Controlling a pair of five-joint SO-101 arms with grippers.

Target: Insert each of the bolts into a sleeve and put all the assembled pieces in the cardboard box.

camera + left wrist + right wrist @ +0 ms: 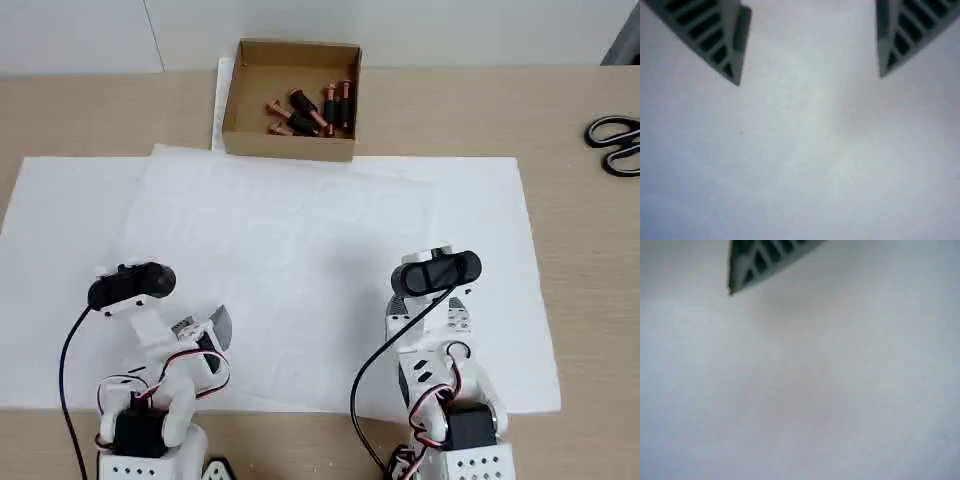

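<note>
The cardboard box (290, 146) stands at the far edge of the white sheet. Inside it lie several copper-coloured bolts in black sleeves (318, 108), bunched toward its right side. Both arms are folded back at the near edge of the table, far from the box. My left gripper (216, 326) hangs low over the bare sheet, open, with nothing between its fingers (732, 60). My right gripper (425, 300) sits tucked under its wrist camera, close above the sheet.
A white sheet (300, 250) covers most of the wooden table between the arms and the box. A pair of black scissors (615, 143) lies at the far right on the wood. A cable runs from each wrist camera to the near edge.
</note>
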